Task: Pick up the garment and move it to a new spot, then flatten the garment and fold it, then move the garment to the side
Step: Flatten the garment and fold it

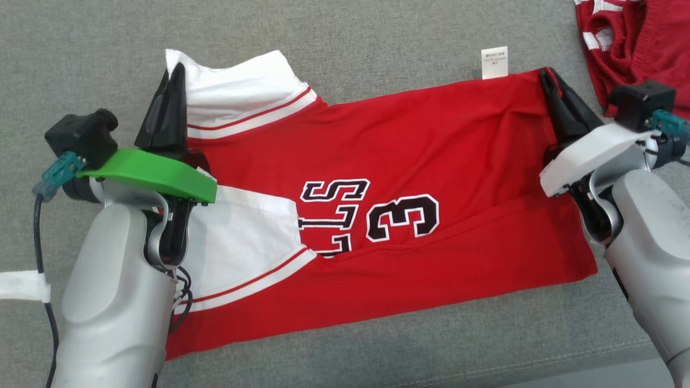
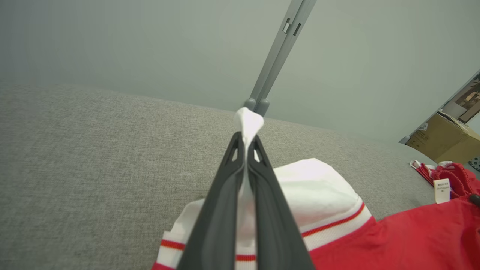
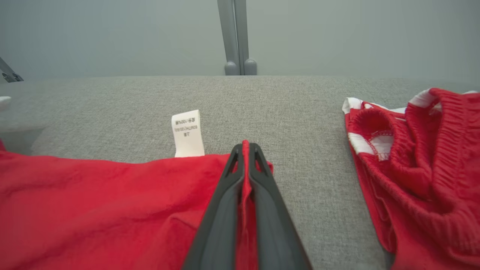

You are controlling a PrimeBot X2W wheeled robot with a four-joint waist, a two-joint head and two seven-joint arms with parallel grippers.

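Jersey point(image 1: 404, 161) laid flat on tabletop point(image 1: 377, 43), long axis left to right across the head view. Sleeves at the left end, hem at the right.

Both far corners are held. Left tool point(image 1: 177, 73) is clamped on the tip of the far sleeve point(image 1: 237, 91); in its wrist view a tuft of white cloth is seen poking past the closed fingers. Right tool point(image 1: 545, 75) is clamped on the far hem corner, red cloth pinched between its fingers, just beside the label point(image 1: 494, 63).

One tool stands at each end, so the jersey's body lies between them and toward the robot. A fold across the short axis is judged likely: far edge drawn to near edge, both tools moved together.

A second red garment point(image 1: 636, 37) lies near the right tool, apart from the hem; a snag there is possible.

Hidden:
- near left corner, under the left forearm
- lettering, partly covered by the near sleeve
- number of layers pinched, not made out
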